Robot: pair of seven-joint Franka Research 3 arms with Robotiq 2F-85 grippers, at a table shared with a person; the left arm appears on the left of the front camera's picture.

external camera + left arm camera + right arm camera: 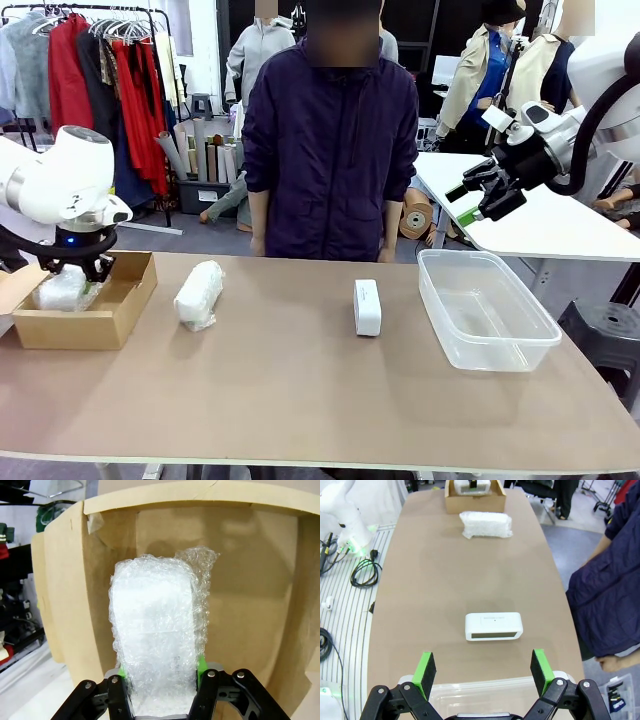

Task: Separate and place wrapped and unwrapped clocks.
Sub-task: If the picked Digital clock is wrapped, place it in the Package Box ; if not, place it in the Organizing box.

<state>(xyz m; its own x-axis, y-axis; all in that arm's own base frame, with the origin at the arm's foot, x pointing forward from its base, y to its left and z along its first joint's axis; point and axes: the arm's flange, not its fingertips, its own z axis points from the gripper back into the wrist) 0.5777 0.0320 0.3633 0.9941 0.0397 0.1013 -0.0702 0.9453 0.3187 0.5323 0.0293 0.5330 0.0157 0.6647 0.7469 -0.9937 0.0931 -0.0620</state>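
Note:
A bubble-wrapped clock [155, 645] sits between the green pads of my left gripper [161, 672], which is shut on it inside the cardboard box [118, 310]; from the front that bundle [62, 288] shows in the box under the left arm. A second wrapped clock [198, 294] lies on the table right of the box, also seen from the right wrist [486, 525]. The unwrapped clock [367, 306], a smooth white block, stands near the table's middle [494, 626]. My right gripper [478, 195] hangs open, high above the clear bin, with nothing in it [482, 667].
A clear plastic bin [487, 345] stands at the table's right, empty. A person in a dark jacket [330, 140] stands at the far edge, behind the middle. A white table [540, 225] sits behind on the right.

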